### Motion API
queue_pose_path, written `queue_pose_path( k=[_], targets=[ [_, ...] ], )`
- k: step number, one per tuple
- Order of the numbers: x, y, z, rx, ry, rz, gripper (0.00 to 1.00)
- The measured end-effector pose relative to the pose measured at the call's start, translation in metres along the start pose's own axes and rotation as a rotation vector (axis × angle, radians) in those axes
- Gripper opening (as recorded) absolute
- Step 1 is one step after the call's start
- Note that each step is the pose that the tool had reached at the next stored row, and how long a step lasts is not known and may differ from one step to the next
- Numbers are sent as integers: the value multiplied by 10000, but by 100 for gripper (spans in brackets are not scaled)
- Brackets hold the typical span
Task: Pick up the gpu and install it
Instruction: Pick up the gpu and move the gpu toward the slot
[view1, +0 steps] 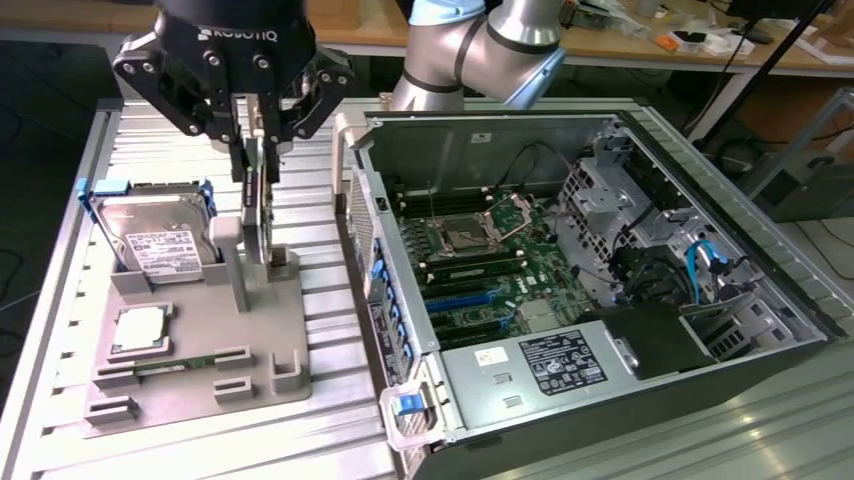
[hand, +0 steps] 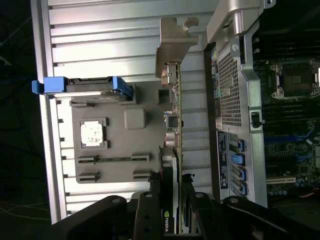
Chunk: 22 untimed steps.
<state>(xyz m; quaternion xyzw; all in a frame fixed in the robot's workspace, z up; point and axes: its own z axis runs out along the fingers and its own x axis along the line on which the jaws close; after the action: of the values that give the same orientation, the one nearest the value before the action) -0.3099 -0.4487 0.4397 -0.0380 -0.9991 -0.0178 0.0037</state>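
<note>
On the ribbed aluminium table (view1: 334, 430), toward the exterior view's left:

- Gripper (view1: 256, 160): black, with jointed linkage fingers and a white maker's name on the body. It hangs from a grey and silver arm with a pale blue joint cap, and is clamped from both sides on the top edge of the gpu (view1: 263, 215).
- Gpu: thin rectangular card, seen edge-on and upright. Its lower end is at the tall post of the holder (view1: 187, 395). Whether it sits in the slot or hangs just clear cannot be told.
- Wrist view, gpu (hand: 172, 125): green board edge, black cooler with a small green logo between the gripper (hand: 170, 180) fingers, and a bent silver sheet-metal bracket at the far end.
- Holder (hand: 120, 145): matt grey moulded plate with square pockets, short ribs and upright posts, flat on the table.
- Hard drive (view1: 160, 245): silver box with a white label, standing on edge in the far left pocket. Blue plastic rails (hand: 82, 86) run along its sides.
- Processor (view1: 140, 330): small square chip with a dull silver lid, flat in its pocket near the drive.
- Memory stick (view1: 174, 367): narrow green strip lying in a nearer groove.

Toward the exterior view's right, just beside the holder:

- Computer case (view1: 507, 120): grey steel tower on its side, side panel off. Its perforated rear panel (hand: 235, 100) carries blue ports.
- Motherboard (view1: 494, 270): green, with a square socket, black and blue slots and loose black cables.
</note>
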Motion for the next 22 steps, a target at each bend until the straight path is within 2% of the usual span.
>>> queue_pose_path(
  k=[8,22],
  targets=[
    [1,5,-133,3,43,2,27],
    [-31,7,-139,4,47,1,27]
  ],
)
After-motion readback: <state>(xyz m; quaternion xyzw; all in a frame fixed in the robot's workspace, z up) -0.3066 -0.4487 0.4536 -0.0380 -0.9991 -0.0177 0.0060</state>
